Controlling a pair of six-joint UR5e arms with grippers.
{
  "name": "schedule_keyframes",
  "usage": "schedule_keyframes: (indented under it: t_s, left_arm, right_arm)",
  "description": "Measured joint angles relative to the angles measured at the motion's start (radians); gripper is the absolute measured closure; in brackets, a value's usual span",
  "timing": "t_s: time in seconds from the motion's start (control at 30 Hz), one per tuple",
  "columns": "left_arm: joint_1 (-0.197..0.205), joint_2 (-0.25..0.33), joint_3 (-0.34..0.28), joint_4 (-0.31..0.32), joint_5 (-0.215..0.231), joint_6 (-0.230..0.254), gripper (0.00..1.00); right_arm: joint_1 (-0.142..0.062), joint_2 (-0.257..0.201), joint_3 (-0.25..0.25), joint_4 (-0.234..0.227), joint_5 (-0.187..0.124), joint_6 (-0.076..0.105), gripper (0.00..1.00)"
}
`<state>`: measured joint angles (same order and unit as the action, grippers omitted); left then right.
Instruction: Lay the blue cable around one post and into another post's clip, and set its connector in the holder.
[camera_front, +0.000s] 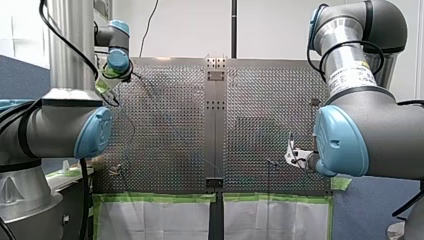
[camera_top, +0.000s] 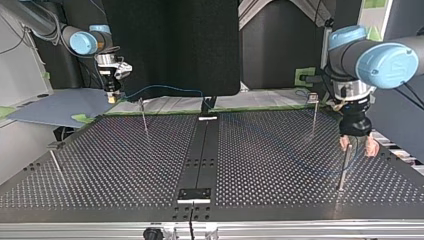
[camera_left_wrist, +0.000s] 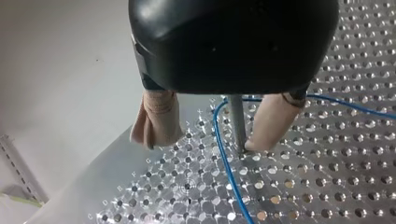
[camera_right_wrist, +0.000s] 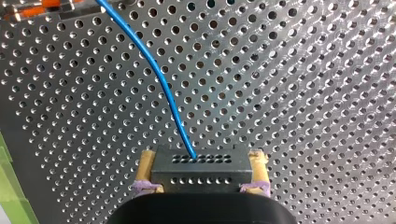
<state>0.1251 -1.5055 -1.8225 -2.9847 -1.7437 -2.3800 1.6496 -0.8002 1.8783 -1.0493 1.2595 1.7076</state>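
Note:
In the right wrist view my right gripper (camera_right_wrist: 201, 163) is shut on a black connector block (camera_right_wrist: 198, 170). The blue cable (camera_right_wrist: 159, 74) leaves the block's top and runs off over the perforated table. At the top view's far left this gripper (camera_top: 113, 97) hangs above the table's back edge, and the cable (camera_top: 165, 89) arcs away from it. My left gripper (camera_left_wrist: 205, 142) is open, its beige pads on either side of a thin metal post (camera_left_wrist: 237, 121). The cable (camera_left_wrist: 224, 163) bends around that post's base. In the top view the same gripper (camera_top: 356, 145) straddles the post (camera_top: 344, 167) at the right.
Other thin posts stand on the table: one at the back left (camera_top: 143, 116), one at the back right (camera_top: 314, 115), and one at the left edge (camera_top: 55, 162). A black centre strip (camera_top: 200, 160) splits the table. An orange and metal part (camera_right_wrist: 42, 7) lies ahead of my right gripper.

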Motion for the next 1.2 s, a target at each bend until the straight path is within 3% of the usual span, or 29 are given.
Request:
schedule_keyframes:
  t_s: [0.4, 0.7, 1.03, 1.2]
  left_arm:
    - [-0.009, 0.034, -0.045, -0.009, -0.004, 0.016, 0.0]
    - [-0.012, 0.111, -0.109, -0.05, -0.037, 0.09, 0.0]
    - [-0.03, 0.198, -0.041, -0.136, -0.119, 0.176, 0.0]
    - [-0.057, 0.198, 0.0, -0.177, -0.16, 0.217, 0.0]
  right_arm:
    - [0.003, -0.001, 0.0, 0.0, 0.0, 0.0, 1.0]
    - [0.007, -0.002, 0.0, 0.0, 0.0, 0.0, 1.0]
    - [0.013, -0.003, -0.004, 0.0, 0.001, 0.0, 1.0]
    - [0.017, -0.004, -0.006, 0.0, 0.002, 0.0, 1.0]
